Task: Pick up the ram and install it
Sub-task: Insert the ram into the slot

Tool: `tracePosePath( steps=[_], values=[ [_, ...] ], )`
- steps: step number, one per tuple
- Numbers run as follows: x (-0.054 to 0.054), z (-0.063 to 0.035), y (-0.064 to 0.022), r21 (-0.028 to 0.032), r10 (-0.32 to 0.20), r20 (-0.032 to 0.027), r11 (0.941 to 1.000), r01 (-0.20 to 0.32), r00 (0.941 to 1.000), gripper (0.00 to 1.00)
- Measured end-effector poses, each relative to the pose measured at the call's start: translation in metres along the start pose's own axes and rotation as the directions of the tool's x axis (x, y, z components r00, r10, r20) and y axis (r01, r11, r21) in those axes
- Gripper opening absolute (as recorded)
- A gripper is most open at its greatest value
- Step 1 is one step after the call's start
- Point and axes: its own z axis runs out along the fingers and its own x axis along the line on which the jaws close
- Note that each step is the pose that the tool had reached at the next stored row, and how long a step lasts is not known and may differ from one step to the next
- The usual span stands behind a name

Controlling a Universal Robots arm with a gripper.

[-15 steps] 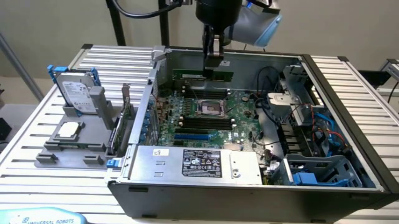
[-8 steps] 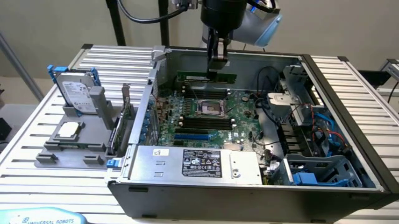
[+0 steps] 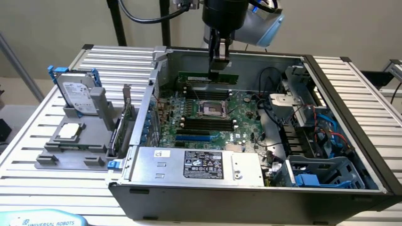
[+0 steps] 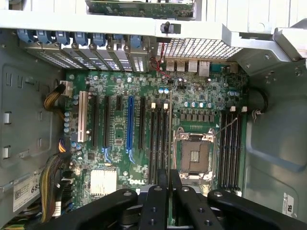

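So your tool [image 3: 220, 69] is pinching the ram [image 3: 199, 77] by its top edge. The stick is hanging level inside the open case [image 3: 251, 207], over the motherboard [image 3: 242, 106], right by the black slots on the near side of the CPU socket [image 3: 211, 109].

Seen up close, my pincer [image 4: 169, 173]: matte black linkage arms [image 4: 103, 210], round pivot pins [image 4: 127, 193], two slim fingers [image 4: 176, 181]. My wrist cylinder [image 3: 226, 13] is black, its joint cap [image 3: 265, 26] pale blue-grey, with black cables [image 3: 141, 18] trailing.

One ram [image 3: 197, 76], one hard drive [image 3: 78, 96], one computer case [image 3: 251, 202]
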Motion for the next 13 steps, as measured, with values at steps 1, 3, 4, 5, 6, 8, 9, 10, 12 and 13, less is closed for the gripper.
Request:
tracePosePath(
  steps=[1,3,4,5,6,8,9,10,12,13],
  values=[
    [0.0000,0.0000,0.0000,0.0000,0.000,0.0000,1.0000,0.000,1.0000,0.14],
    [0.0000,0.0000,0.0000,0.0000,0.000,0.0000,1.0000,0.000,1.0000,0.14],
    [0.0000,0.0000,0.0000,0.0000,0.000,0.0001,1.0000,0.000,1.0000,0.14],
    [0.0000,0.0000,0.0000,0.0000,0.000,0.0000,1.0000,0.000,1.0000,0.14],
    [0.0000,0.0000,0.0000,0.0000,0.000,0.0000,1.0000,0.000,1.0000,0.14],
    [0.0000,0.0000,0.0000,0.0000,0.000,0.0000,1.0000,0.000,1.0000,0.14],
    [0.0000,0.0000,0.0000,0.0000,0.000,0.0000,1.0000,0.000,1.0000,0.14],
    [0.0000,0.0000,0.0000,0.0000,0.000,0.0000,1.0000,0.000,1.0000,0.14],
    [0.0000,0.0003,0.0000,0.0001,0.000,-0.0001,1.0000,0.000,1.0000,0.14],
    [0.0000,0.0009,-0.0001,0.0002,0.000,-0.0002,1.0000,0.000,1.0000,0.14]
  ],
)
